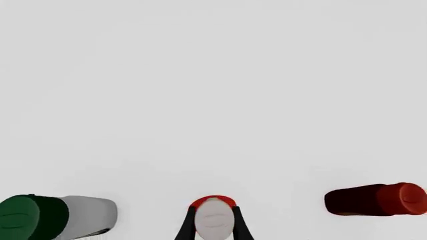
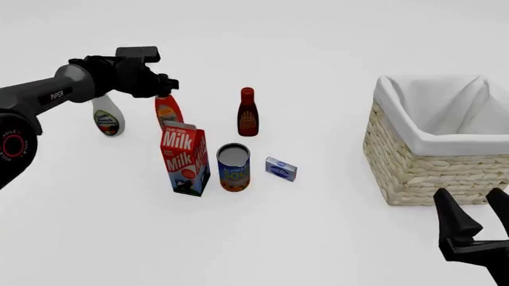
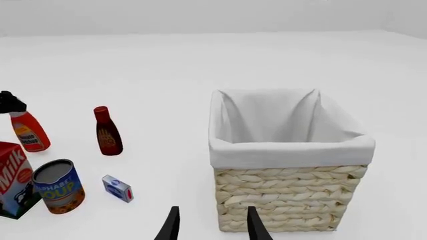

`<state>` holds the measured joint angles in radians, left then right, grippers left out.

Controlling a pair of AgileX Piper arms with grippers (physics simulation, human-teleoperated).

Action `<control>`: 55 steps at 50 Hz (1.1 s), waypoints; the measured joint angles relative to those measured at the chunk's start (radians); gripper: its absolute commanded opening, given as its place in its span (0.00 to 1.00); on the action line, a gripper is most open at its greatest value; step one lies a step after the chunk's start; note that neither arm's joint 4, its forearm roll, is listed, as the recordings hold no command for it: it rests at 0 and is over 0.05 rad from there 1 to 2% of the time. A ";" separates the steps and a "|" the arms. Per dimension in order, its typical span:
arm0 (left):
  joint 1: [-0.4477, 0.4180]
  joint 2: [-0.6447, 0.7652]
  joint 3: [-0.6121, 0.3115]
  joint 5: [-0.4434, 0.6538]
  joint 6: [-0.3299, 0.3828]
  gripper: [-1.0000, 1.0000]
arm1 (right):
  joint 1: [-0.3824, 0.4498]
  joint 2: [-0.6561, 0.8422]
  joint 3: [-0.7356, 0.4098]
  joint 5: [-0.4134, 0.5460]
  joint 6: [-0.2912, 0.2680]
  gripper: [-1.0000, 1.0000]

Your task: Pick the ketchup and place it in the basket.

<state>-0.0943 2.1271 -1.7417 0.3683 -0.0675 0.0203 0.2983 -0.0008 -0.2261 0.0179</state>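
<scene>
The ketchup (image 2: 167,111) is a red-orange bottle standing behind the milk carton (image 2: 185,158). My left gripper (image 2: 163,90) is over its top. In the left wrist view the two black fingers (image 1: 188,227) press against both sides of the white cap of the ketchup (image 1: 213,220). The ketchup (image 3: 29,133) also shows in the right wrist view, with the gripper on its cap. The wicker basket (image 2: 413,173) with white lining stands at the right. My right gripper (image 2: 475,211) is open and empty just in front of the basket (image 3: 287,200).
A white bottle with a green cap (image 2: 107,119) stands left of the ketchup. A dark red-brown bottle (image 2: 248,113) stands to its right. A soup can (image 2: 233,167) and a small blue box (image 2: 281,169) sit beside the milk carton.
</scene>
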 measured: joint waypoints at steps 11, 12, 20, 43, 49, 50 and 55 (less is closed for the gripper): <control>0.010 -0.056 0.010 0.022 0.012 0.00 | 0.001 -0.030 0.000 0.022 0.001 1.00; 0.011 -0.062 0.012 0.024 0.013 0.00 | 0.001 -0.033 0.000 0.024 0.001 1.00; 0.021 -0.106 0.023 0.038 0.022 0.00 | 0.001 -0.057 0.000 0.042 0.002 1.00; 0.036 -0.270 0.102 0.070 0.035 0.00 | 0.002 -0.140 0.000 0.103 -0.016 1.00; 0.037 -0.326 0.129 0.082 0.037 0.00 | 0.004 -0.160 0.000 0.115 -0.025 1.00; 0.036 -0.336 0.133 0.084 0.037 0.00 | 0.005 -0.162 0.000 0.116 -0.028 1.00; 0.032 -0.387 0.157 0.099 0.038 0.00 | 0.014 -0.180 -0.003 0.129 -0.038 1.00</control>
<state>-0.0619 1.7396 -1.5842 0.4670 -0.0300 0.0342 0.1187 -0.0038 -0.0969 -0.0199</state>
